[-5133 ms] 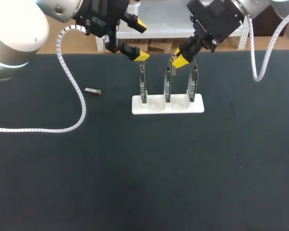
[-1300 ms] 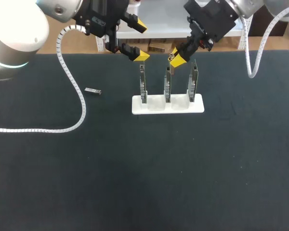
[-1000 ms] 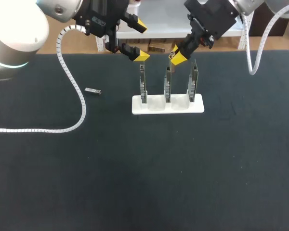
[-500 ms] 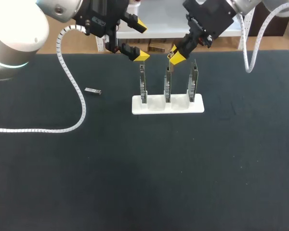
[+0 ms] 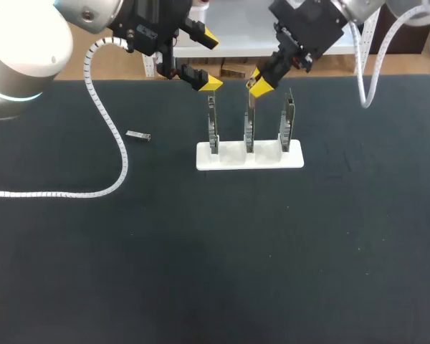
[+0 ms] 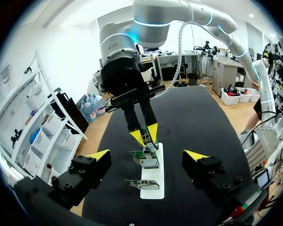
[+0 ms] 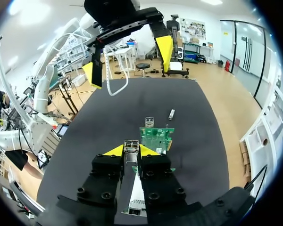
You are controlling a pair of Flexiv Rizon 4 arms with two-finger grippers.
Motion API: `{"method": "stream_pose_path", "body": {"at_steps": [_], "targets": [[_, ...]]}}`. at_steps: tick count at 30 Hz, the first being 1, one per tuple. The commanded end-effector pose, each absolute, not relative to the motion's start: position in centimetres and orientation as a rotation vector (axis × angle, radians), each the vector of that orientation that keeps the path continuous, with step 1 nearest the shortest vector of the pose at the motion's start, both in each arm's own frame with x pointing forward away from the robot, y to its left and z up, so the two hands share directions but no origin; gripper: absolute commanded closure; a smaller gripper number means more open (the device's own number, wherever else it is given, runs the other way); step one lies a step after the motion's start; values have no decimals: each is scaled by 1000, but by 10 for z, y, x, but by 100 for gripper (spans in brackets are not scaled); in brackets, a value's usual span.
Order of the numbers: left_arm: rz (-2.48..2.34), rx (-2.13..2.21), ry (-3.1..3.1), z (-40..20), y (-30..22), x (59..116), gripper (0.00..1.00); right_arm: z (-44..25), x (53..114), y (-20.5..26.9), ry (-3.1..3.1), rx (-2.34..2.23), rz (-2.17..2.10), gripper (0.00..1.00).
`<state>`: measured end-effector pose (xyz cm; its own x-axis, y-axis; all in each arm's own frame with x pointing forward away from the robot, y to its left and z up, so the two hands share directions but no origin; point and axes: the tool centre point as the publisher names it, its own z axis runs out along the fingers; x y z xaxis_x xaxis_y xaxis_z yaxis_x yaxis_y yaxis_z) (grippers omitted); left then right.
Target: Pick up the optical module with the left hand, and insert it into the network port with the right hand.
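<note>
My right gripper [image 5: 257, 82] hangs just above the top of the middle of three upright network cards [image 5: 249, 126] on a white stand [image 5: 249, 156]. In the right wrist view it [image 7: 130, 151] is shut on a small metal optical module [image 7: 130, 143], with the green card [image 7: 156, 138] right ahead. My left gripper [image 5: 209, 61] is open and empty, above and behind the left card [image 5: 212, 123]. In the left wrist view its fingers [image 6: 100, 155] stand wide apart on either side of the stand [image 6: 153, 187], with my right gripper [image 6: 146, 135] beyond.
A second small module [image 5: 138, 135] lies on the black mat to the left of the stand, also visible past the cards [image 7: 171, 114]. A white coiled cable [image 5: 112, 140] trails from my left arm across the mat's left side.
My right gripper has shifted a little to the left and down with the module, over the middle card. The left arm has not moved.
</note>
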<state>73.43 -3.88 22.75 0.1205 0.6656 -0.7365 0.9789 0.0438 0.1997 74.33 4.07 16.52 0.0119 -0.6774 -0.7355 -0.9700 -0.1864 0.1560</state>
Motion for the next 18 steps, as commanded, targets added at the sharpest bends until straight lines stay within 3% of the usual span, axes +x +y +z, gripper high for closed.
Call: {"method": "stream_pose_path", "body": {"at_steps": [1, 18], "targets": [[-559, 1698, 1623, 229, -40, 736, 0, 169, 745, 38, 1682, -1905, 996, 100], [-559, 1698, 1623, 229, -40, 736, 0, 166, 752, 39, 1658, -1924, 1009, 100]]}}
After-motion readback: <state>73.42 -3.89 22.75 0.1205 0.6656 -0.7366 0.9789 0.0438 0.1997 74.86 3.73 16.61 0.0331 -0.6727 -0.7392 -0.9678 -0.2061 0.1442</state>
